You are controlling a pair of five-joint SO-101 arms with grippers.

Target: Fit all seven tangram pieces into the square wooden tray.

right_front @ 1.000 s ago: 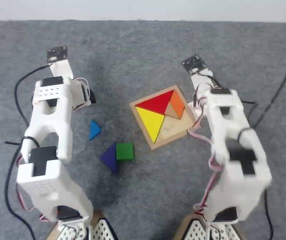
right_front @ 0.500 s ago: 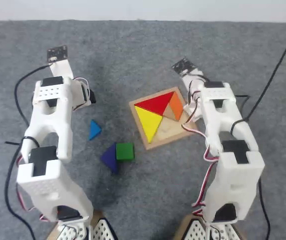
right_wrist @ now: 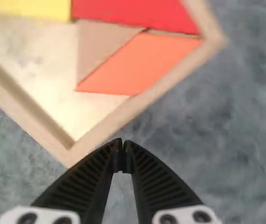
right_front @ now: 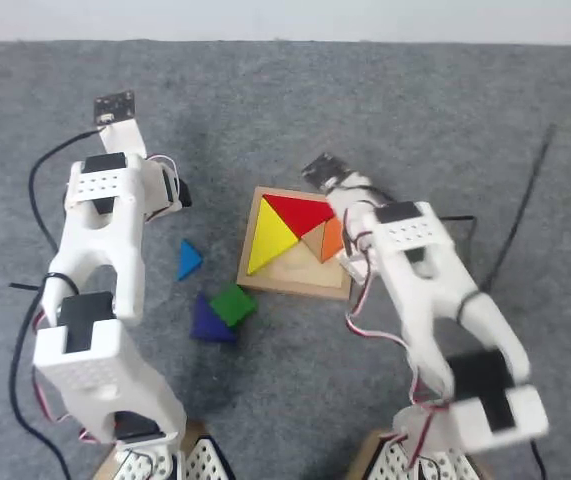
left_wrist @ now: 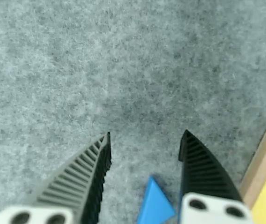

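Task state: four of the seven pieces sit in the tray (right_front: 290, 288). These are the yellow triangle (right_front: 270, 240), red triangle (right_front: 298, 212), orange piece (right_front: 333, 238) and tan piece (right_front: 314, 241). The tray floor on the side toward the tabletop's near edge is bare wood.
Tray position: flat, about the middle of the tabletop (right_front: 445, 120), between the two arms.
Loose pieces: light blue triangle (right_front: 188, 258), green square (right_front: 233, 303) and dark blue piece (right_front: 208, 320). All lie on the tabletop on the left arm's side of the tray. Green and dark blue touch, and green lies near a tray corner.
Left gripper (left_wrist: 146, 140): fingers spread wide, nothing held, above the tabletop.
Right gripper (right_wrist: 122, 145): fingers pressed together, empty. Its tips are at a tray corner, on the side away from the loose pieces. Contact with the rim cannot be told.
Key relation: the light blue triangle lies just wrist-ward of the left gripper's gap, closer to the finger on the tray side, with one point aimed into the gap.
Judgement: the left arm is nearer all three loose pieces, and the light blue triangle is the likely next pick. The gripper probably needs to draw back and recentre before closing.
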